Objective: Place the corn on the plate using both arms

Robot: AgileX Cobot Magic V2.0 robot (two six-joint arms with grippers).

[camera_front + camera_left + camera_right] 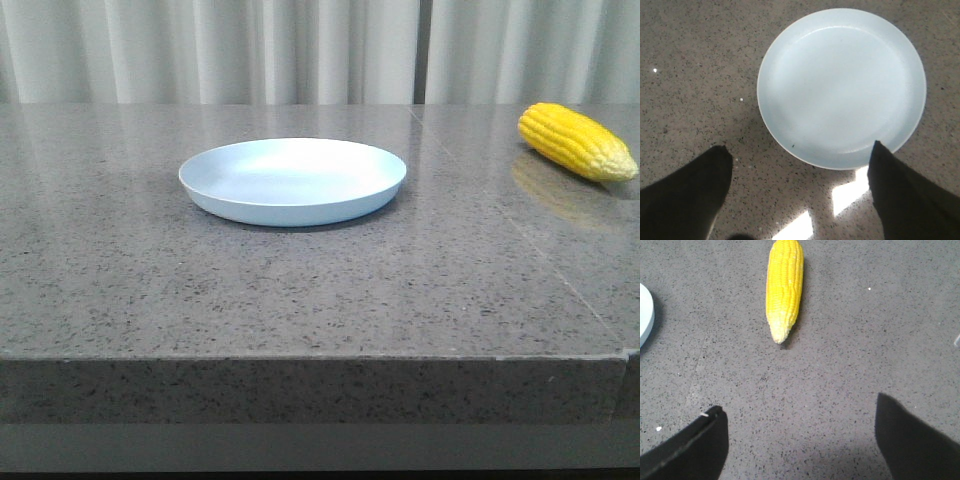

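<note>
The pale blue plate (292,180) sits empty near the middle of the stone table. A yellow corn cob (576,141) lies at the far right, pale tip pointing right and toward me. Neither arm shows in the front view. In the left wrist view my left gripper (800,152) is open above the table, its black fingers (695,190) spread just short of the plate (840,85). In the right wrist view my right gripper (799,410) is open over bare table, the corn (784,287) lying ahead with its tip toward the fingers (695,445), well apart.
The grey speckled table (300,290) has a front edge close to the camera. A seam (520,230) runs diagonally past the plate's right side. White curtains hang behind. The plate's rim (646,315) shows at one side of the right wrist view.
</note>
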